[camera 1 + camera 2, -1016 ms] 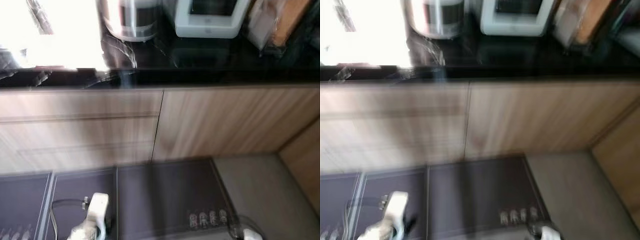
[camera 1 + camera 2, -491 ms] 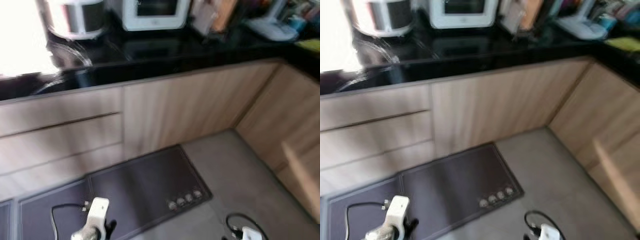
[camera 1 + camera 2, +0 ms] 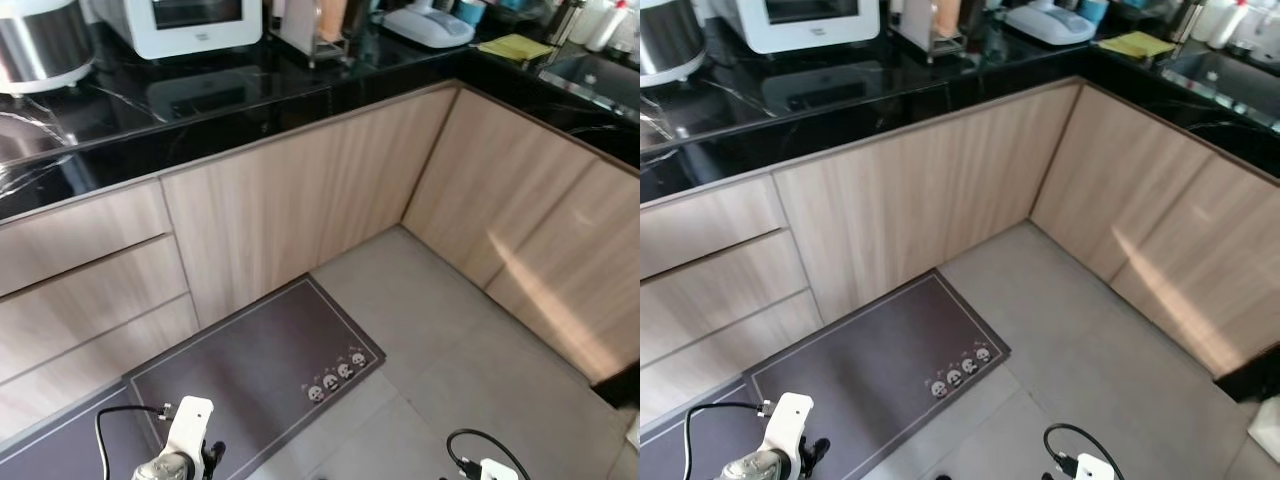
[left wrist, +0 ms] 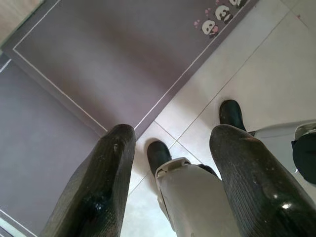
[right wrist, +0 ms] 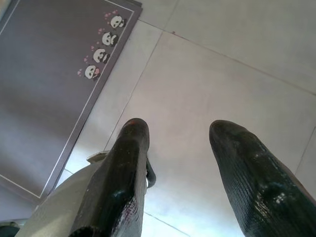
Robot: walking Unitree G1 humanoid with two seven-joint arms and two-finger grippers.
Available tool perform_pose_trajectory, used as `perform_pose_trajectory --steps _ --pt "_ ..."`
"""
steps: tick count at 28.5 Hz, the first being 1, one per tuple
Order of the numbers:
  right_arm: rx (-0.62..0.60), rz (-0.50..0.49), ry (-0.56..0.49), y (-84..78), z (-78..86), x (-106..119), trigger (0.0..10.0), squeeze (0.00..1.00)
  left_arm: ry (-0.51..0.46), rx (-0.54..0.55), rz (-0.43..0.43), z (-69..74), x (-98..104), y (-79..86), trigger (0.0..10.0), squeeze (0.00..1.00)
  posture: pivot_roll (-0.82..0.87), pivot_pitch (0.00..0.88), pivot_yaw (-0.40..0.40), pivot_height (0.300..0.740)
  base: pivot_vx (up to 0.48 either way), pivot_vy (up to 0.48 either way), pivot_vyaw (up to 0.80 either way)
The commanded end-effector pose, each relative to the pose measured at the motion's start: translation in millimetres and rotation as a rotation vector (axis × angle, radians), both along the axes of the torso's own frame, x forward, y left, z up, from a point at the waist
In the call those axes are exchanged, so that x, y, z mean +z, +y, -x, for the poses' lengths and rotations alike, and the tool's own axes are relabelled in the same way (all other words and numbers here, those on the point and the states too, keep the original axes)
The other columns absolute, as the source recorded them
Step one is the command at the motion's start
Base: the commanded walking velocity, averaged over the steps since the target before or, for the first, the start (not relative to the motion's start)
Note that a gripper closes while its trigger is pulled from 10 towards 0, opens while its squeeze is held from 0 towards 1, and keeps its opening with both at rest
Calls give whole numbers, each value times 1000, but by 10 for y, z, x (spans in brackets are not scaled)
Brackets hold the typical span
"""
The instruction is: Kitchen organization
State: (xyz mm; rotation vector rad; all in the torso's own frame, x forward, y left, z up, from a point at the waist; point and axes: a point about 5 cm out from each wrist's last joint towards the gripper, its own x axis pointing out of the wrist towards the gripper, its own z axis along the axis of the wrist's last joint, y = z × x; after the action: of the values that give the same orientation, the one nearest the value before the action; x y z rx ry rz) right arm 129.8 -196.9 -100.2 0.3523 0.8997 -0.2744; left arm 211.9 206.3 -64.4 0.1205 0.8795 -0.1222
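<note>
— Grey floor tiles lie under both my arms. What do the wrists show?

— My left gripper hangs with its two black fingers spread wide, nothing between them, over the edge of the dark purple mat where it meets the tiles. My right gripper hangs the same way, fingers parted and empty, over bare tile just beside the mat's corner with the row of little panda faces.

— And past the mat?

— Light wood cabinet fronts rise behind it, with drawers toward my left. They run to an inner corner, then a second run of cabinets comes along my right.

— What sits on the worktop?

— Black polished stone, the worktop. Along its back edge, from my left: a steel cooker, a white microwave, a wooden rack and a white appliance near the corner. On the right-hand run, a yellow cloth lies at the edge beside a sink, with bottles behind it.
</note>
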Motion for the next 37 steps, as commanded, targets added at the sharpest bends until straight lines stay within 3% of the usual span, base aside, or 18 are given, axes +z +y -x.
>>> perform_pose_trajectory --steps 1,15,16,17,19,37 --pt "-10 9 5 -37 8 2 10000 0 9 -28 -12 18 -13 -15 10000 0 276 112 -107 740 0 0 -725" --pt "-10 9 5 -37 8 2 10000 0 10 -29 -12 18 -13 -15 10000 0 276 112 -107 740 0 0 -725" --pt "-38 -5 -15 51 -79 18 10000 0 -12 -45 -39 -56 45 56 10000 0 314 55 12 740 0 0 0" --pt "-73 -26 -42 167 -199 47 10000 0 -43 -61 -70 -157 129 143 10000 0 313 47 7 740 0 0 0" --pt "-80 -31 -47 190 -223 53 10000 0 -50 -64 -76 -177 147 160 10000 0 313 47 7 740 0 0 0" --pt "-37 22 -21 5 -102 33 10000 0 -51 49 31 -60 42 6 10000 0 280 59 -100 740 0 0 0"
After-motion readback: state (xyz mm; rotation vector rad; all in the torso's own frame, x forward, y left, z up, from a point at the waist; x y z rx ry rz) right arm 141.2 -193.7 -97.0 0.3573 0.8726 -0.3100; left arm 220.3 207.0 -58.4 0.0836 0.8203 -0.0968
